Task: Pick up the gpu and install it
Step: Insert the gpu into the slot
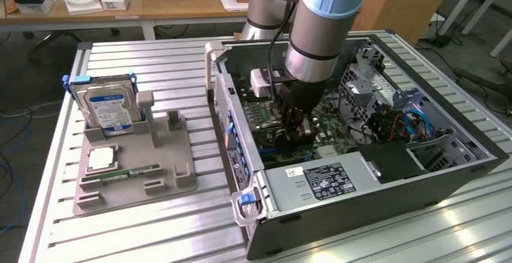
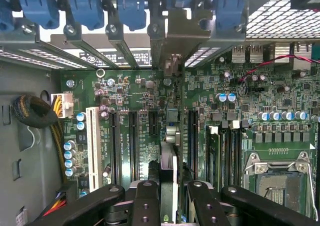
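Note:
My gripper reaches down inside the open computer case, just above the motherboard. In the wrist view its black fingers are shut on the gpu, which shows edge-on as a thin upright card between them. The card stands over the motherboard's expansion slots, in line with one of the black ones. Its silver end bracket sits against the case's rear slot openings, below the blue latches. I cannot tell whether the card's edge is seated in the slot.
On the exterior view's left a grey holder carries a hard drive with a blue label, a CPU chip and a RAM stick. Inside the case are the power supply, an empty CPU socket and cable bundles.

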